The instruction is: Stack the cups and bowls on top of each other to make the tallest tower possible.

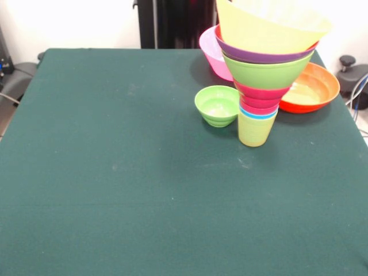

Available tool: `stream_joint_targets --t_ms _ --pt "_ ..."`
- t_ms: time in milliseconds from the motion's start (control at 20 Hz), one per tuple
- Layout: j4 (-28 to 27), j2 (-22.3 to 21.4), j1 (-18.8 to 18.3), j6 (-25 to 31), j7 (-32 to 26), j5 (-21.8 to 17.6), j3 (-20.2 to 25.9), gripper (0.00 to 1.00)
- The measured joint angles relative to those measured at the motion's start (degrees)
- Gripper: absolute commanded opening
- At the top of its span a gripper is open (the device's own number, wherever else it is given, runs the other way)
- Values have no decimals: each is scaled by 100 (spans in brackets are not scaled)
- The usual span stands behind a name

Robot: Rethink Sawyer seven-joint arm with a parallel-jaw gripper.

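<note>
The tower [261, 69] stands on the green table at the right of the front view. Its lowest piece is a yellow-green cup [255, 130]; a blue rim and red pieces nest above it. Over those sit a lime green bowl [265, 73], a purple bowl [264, 56] and a wide yellow bowl [270, 26] on top, so the column widens upward like a funnel. A small green bowl [217, 105] stands upright just left of the tower's foot. A pink bowl [214, 53] sits behind the tower and an orange bowl [310, 87] to its right. No gripper shows.
The table's far edge [115, 49] runs along the top, with a dark upright structure [178, 23] behind it. Grey and black gear [353, 72] stands off the table's right edge, and cables lie at the left edge.
</note>
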Motion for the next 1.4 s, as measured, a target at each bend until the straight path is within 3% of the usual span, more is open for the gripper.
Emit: stream_joint_targets --t_ms 1400 --pt "-1 39 -6 0 0 0 -60 0"
